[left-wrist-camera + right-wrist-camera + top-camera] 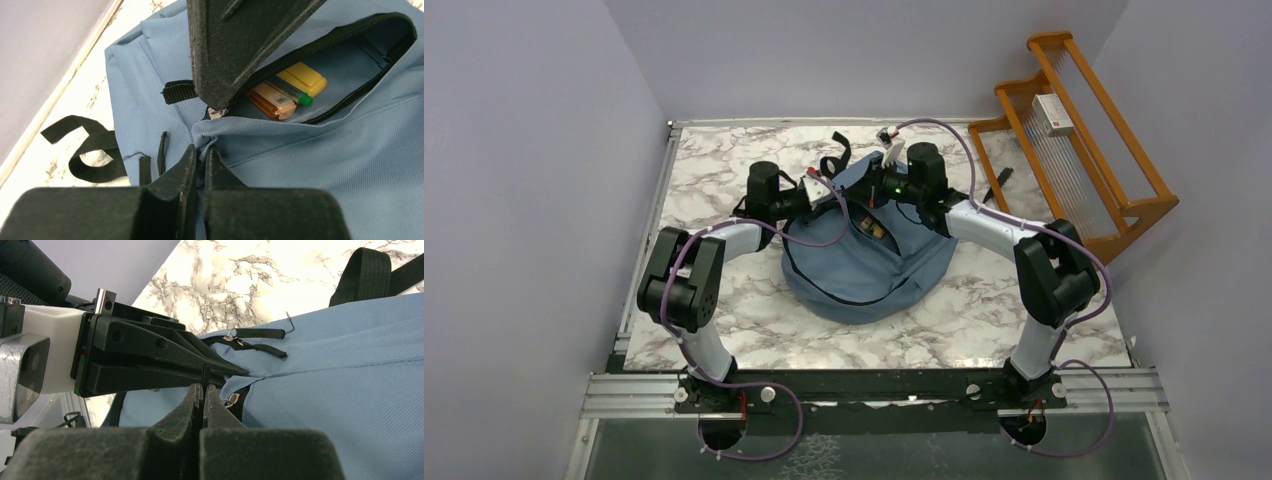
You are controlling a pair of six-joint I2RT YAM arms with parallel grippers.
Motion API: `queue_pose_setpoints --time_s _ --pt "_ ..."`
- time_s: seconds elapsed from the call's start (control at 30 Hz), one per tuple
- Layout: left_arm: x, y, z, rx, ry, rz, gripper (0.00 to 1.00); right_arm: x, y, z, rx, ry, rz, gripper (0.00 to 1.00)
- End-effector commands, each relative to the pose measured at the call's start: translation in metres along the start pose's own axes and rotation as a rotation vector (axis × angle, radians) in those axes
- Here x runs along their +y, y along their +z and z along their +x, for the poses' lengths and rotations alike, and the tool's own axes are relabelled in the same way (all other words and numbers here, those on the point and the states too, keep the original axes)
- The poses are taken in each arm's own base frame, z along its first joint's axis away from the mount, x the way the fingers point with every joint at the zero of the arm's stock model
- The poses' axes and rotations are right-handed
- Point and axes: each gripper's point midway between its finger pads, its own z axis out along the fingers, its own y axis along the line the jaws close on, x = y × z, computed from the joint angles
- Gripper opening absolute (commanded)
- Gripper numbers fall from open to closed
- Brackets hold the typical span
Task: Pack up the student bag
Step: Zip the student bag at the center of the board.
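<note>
In the top view the left gripper is seen left of centre, at the upper left edge of the student bag. The bag lies flat in the middle of the marble table. In the left wrist view a black strap loop is shown at the left. At lower centre the gripper's fingers are nearly together, pinching a raised fold of the blue fabric. An orange item and a yellow item are seen inside the open pocket, right of centre. The right gripper is placed at the bag's upper edge, just right of the left one. Its jaws are closed tight, and a thin dark tab, possibly a zipper pull, is nipped between them. A wooden rack stands at the upper right.
</note>
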Motion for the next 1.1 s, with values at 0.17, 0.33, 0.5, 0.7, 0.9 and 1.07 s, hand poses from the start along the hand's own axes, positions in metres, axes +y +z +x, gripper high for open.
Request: queue_pose_setpoints --time_s 0.17,0.33,0.5,0.7,0.9,1.07 --pt "0.016 -0.013 0.008 -0.021 -0.048 0.018 0.00 0.024 -0.022 -0.023 -0.042 -0.055 -0.059 0.01" --pt "0.035 -0.025 0.020 -0.018 -0.100 -0.011 0.00 0.045 -0.031 -0.011 0.003 -0.106 -0.193 0.01" --pt "0.041 -0.026 0.031 -0.001 -0.143 -0.029 0.00 0.062 -0.040 0.012 0.078 -0.137 -0.337 0.01" --pt "0.056 -0.034 0.047 0.043 -0.181 -0.098 0.00 0.062 -0.055 0.027 0.113 -0.136 -0.367 0.01" --pt "0.080 -0.044 0.057 0.077 -0.201 -0.185 0.00 0.058 -0.072 0.039 0.147 -0.139 -0.350 0.01" --pt "0.097 -0.044 0.064 0.094 -0.219 -0.229 0.00 0.053 -0.087 0.045 0.160 -0.131 -0.323 0.00"
